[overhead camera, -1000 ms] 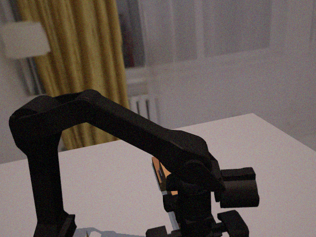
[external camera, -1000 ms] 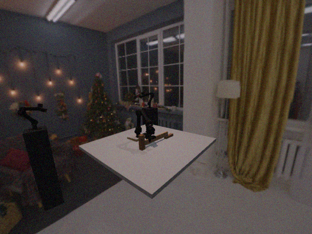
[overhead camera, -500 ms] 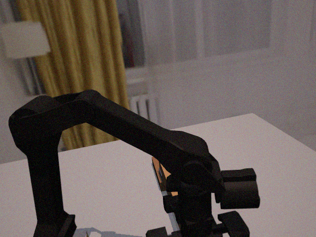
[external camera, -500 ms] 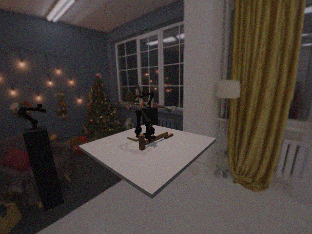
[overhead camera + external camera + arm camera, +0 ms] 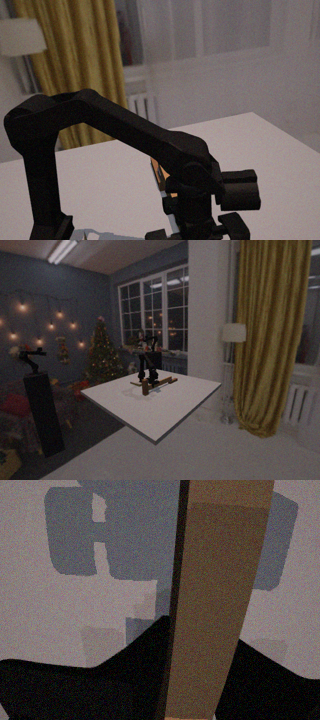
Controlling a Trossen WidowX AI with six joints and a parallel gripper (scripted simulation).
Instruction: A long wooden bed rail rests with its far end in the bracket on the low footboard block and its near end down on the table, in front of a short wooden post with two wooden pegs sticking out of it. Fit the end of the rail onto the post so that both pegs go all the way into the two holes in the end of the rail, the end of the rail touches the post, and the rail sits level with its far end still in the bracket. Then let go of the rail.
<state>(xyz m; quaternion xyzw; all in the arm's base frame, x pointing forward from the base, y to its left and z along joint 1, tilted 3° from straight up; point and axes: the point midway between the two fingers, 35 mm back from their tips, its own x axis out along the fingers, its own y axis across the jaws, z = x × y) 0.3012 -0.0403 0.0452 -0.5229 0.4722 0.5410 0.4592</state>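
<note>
The wooden rail (image 5: 164, 381) (image 5: 215, 580) runs from the short upright post (image 5: 145, 387) back to the low footboard block (image 5: 174, 380). My gripper (image 5: 184, 624) is shut on the rail, with one black finger on each side of it; in the exterior view it is near the post. The rail looks roughly level there, with a shadow on the table beneath it. Its near end appears close to or against the post; any gap, the pegs and the holes cannot be seen. Its far end is at the block, but its seat in the bracket is too small to tell.
A thin wooden strip (image 5: 135, 383) lies on the white table (image 5: 155, 418) near my arm's base. In the top view my arm (image 5: 129, 126) hides most of the woodwork; some orange wood shows behind the wrist. Two other arms on dark pedestals stand off the table.
</note>
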